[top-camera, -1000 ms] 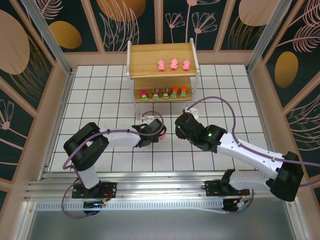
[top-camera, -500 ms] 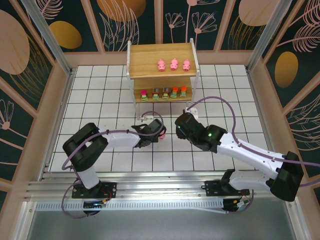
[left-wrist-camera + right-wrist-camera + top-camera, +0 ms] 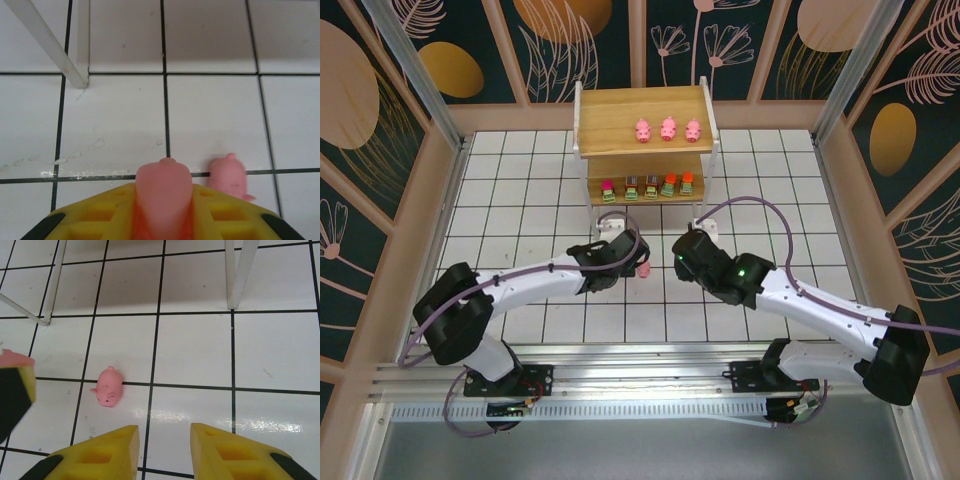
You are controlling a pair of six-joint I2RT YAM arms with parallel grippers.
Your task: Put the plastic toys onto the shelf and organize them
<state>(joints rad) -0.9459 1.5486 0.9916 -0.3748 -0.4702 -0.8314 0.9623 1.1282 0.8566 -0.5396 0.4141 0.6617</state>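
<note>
My left gripper (image 3: 163, 192) is shut on a pink pig toy (image 3: 163, 185), whose rump pokes out between the yellow fingers. In the top view the left gripper (image 3: 626, 254) hangs over the tiles in front of the shelf (image 3: 610, 110). A second pink pig (image 3: 108, 386) lies on its side on the floor, just right of the left gripper and left of my right gripper (image 3: 162, 437), which is open and holds nothing. Three pigs (image 3: 668, 129) stand on the shelf's top board. Several blocky green-based toys (image 3: 647, 186) line the lower board.
White shelf legs stand ahead of both grippers (image 3: 80, 75) (image 3: 235, 280). The left gripper's finger (image 3: 15, 390) shows at the left edge of the right wrist view. Wooden walls (image 3: 450, 200) enclose the white tiled floor.
The left gripper has shut on the pig and shifted slightly toward the shelf, its arm stretching out. The right gripper has barely moved.
</note>
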